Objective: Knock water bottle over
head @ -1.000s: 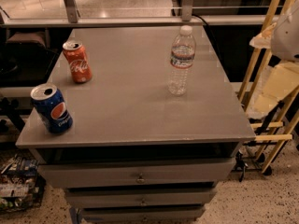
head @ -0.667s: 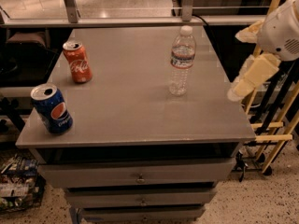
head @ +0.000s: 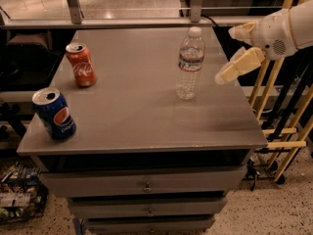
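Note:
The water bottle stands upright on the right part of the grey cabinet top. It is clear ribbed plastic with a white cap and a red-and-blue label band. My gripper comes in from the right edge of the view, above the table's right side, at about the height of the bottle's upper half. Its two cream fingers are spread apart and point left toward the bottle. A gap remains between the fingers and the bottle. The gripper holds nothing.
A red Coca-Cola can stands at the left of the top, and a blue Pepsi can nearer the front left corner. Drawers lie below the top. Wooden racks stand to the right, and a metal rail runs behind.
My gripper has moved left from the table's right edge, closing in on the water bottle. The bottle and both cans have not moved.

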`<action>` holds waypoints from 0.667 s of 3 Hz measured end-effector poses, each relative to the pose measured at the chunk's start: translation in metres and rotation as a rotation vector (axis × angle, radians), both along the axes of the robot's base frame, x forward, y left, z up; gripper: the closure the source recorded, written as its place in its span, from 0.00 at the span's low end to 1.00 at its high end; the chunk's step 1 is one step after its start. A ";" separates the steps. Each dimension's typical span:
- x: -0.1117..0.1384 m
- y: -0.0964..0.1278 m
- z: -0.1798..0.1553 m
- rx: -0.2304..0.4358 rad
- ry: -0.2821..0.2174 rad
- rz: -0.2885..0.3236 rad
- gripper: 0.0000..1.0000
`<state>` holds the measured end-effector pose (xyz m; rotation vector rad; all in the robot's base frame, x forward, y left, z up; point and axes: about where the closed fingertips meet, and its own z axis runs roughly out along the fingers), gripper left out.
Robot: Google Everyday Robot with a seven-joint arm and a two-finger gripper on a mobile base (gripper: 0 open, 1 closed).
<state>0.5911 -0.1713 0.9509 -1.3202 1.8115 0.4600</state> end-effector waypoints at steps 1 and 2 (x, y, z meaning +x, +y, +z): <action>0.012 0.016 -0.001 0.100 0.005 0.038 0.00; 0.010 0.036 0.001 0.137 0.011 0.100 0.00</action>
